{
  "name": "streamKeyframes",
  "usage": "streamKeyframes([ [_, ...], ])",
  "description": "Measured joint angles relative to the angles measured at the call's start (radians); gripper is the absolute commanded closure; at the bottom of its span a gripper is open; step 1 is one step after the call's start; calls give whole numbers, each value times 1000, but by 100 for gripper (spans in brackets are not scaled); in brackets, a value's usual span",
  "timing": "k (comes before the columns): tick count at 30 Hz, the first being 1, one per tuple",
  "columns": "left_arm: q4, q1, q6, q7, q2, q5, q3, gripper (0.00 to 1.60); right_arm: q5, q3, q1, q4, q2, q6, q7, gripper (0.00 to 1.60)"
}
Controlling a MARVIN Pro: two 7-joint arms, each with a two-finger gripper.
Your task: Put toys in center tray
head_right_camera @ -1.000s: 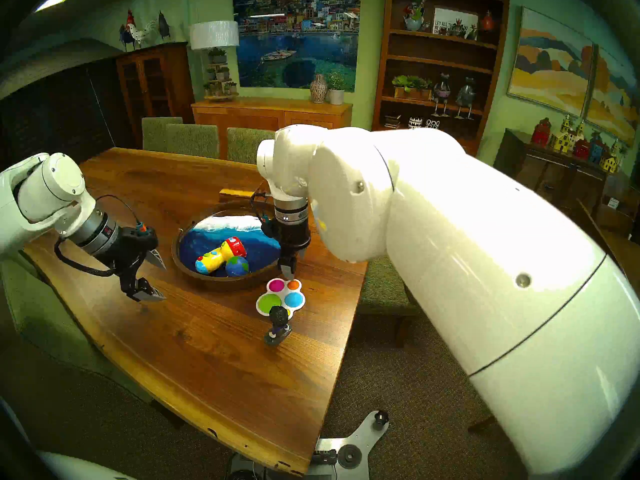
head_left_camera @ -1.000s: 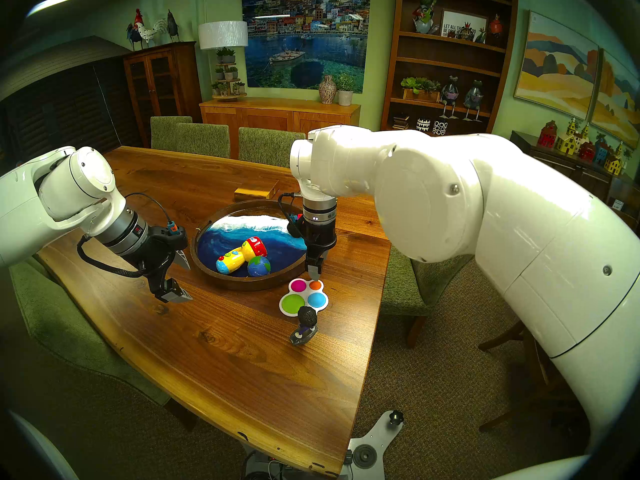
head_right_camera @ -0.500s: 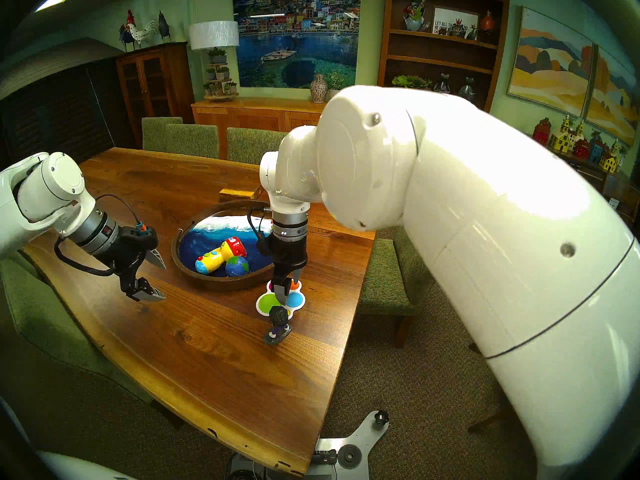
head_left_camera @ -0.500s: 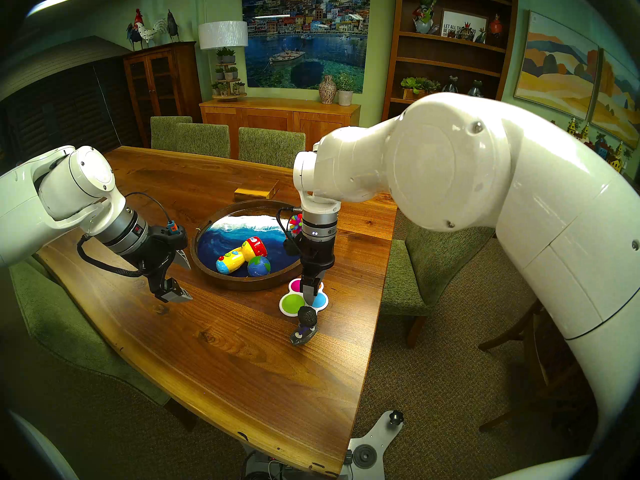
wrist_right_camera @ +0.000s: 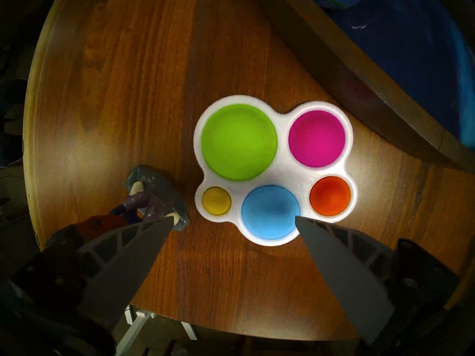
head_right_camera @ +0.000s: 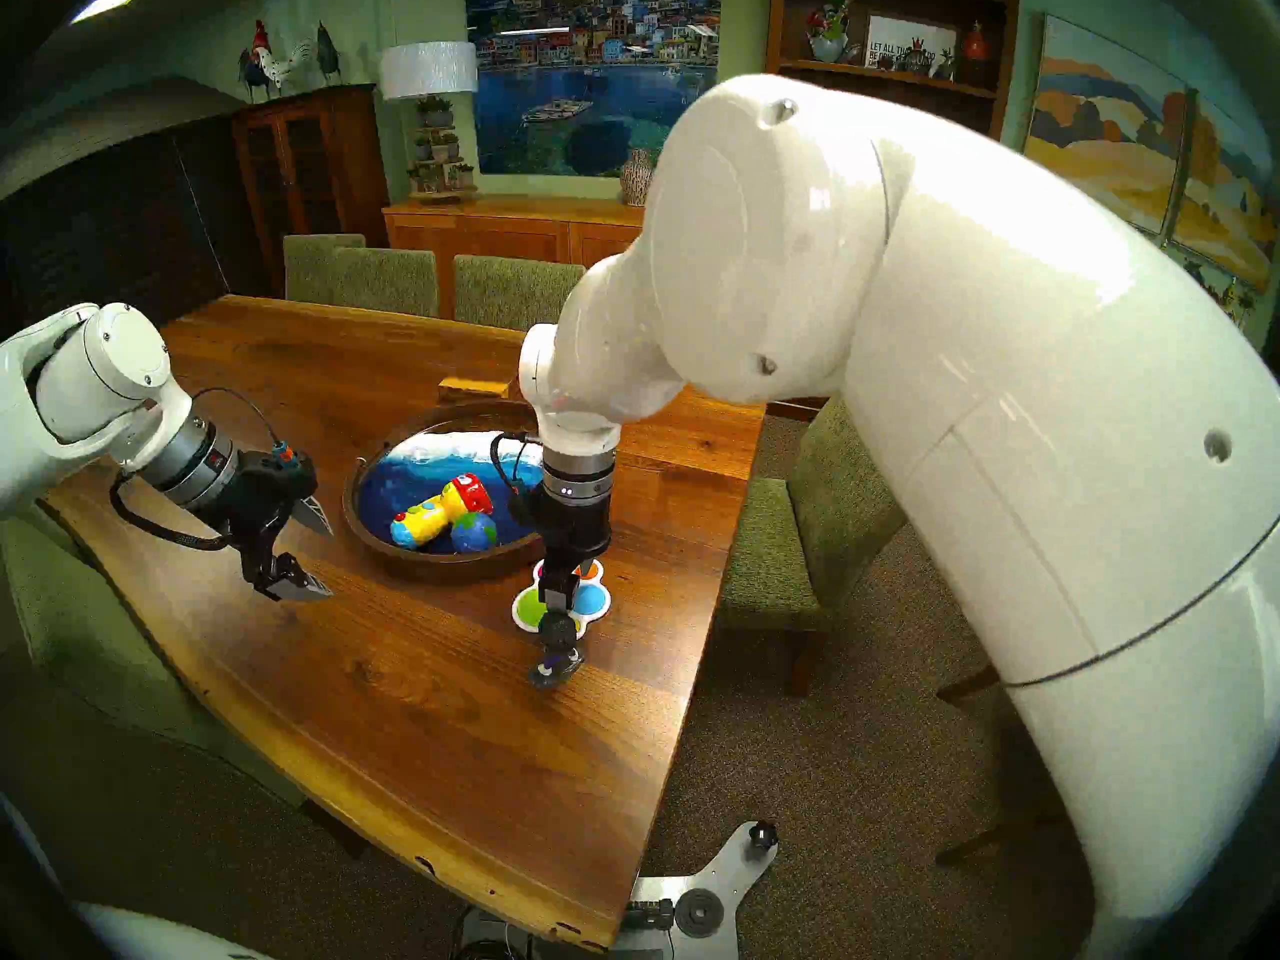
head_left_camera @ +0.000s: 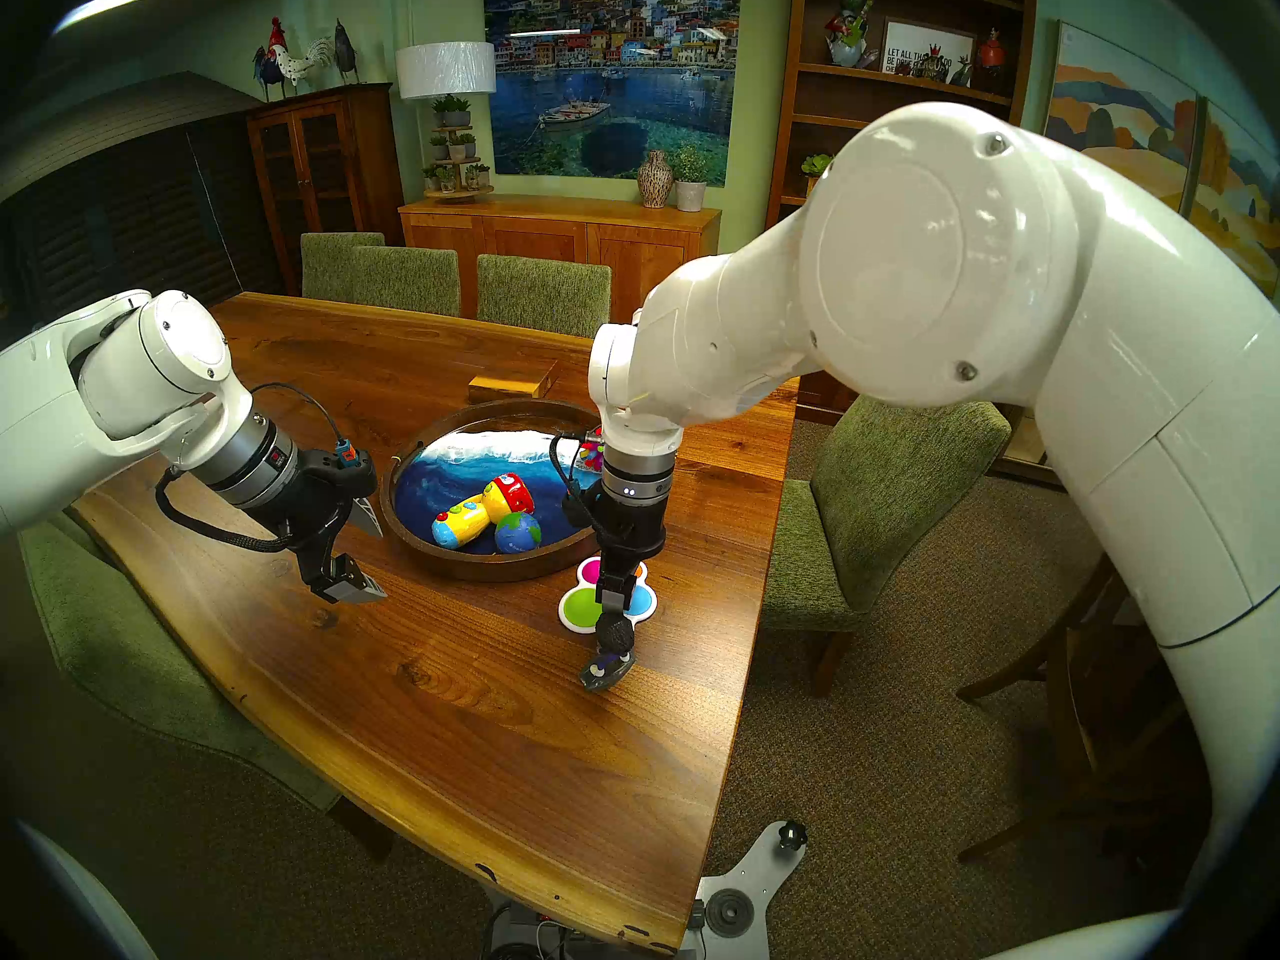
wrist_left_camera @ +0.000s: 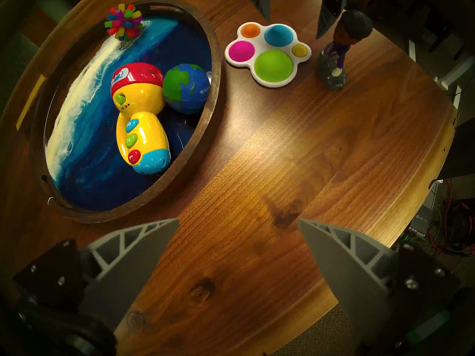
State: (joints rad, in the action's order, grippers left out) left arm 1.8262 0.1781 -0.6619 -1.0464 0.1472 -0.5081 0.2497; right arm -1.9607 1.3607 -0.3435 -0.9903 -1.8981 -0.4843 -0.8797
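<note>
The left gripper [head_left_camera: 360,546] hangs wide open and empty left of the tray [head_left_camera: 443,557], which holds flashlight [head_left_camera: 481,510], globe [head_left_camera: 518,532] and spiky ball [wrist_left_camera: 124,22]. Right of it, the right gripper [wrist_right_camera: 232,224], spread empty, straddles between popper [wrist_right_camera: 275,168] and figurine [wrist_left_camera: 339,47], seemingly choosing.

Green walls [head_left_camera: 755,106], harbour painting [head_left_camera: 613,72], wooden bookshelf [head_left_camera: 900,141], sideboard [head_left_camera: 561,235], green upholstered chairs [head_left_camera: 544,293], brown carpet [head_left_camera: 866,799]

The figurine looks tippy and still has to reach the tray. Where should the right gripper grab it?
Probably at the round dark-haired head, from straight above. The figurine stands upright on a small base, head topmost; the open right gripper already hangs beside it.
</note>
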Motion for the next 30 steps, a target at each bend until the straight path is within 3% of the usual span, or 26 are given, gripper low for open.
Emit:
streamKeyframes([
  [7,0,0,-3,1,1,-1,0,0,-30,-16,-17,-68,2,30,111,0],
  [12,0,0,-5,2,1,-2,0,0,-36,-12,-20,-74,-7,22,147,0],
  [30,-1,0,-7,3,1,-3,-1,0,-36,30,13,-13,-42,-19,158,0],
])
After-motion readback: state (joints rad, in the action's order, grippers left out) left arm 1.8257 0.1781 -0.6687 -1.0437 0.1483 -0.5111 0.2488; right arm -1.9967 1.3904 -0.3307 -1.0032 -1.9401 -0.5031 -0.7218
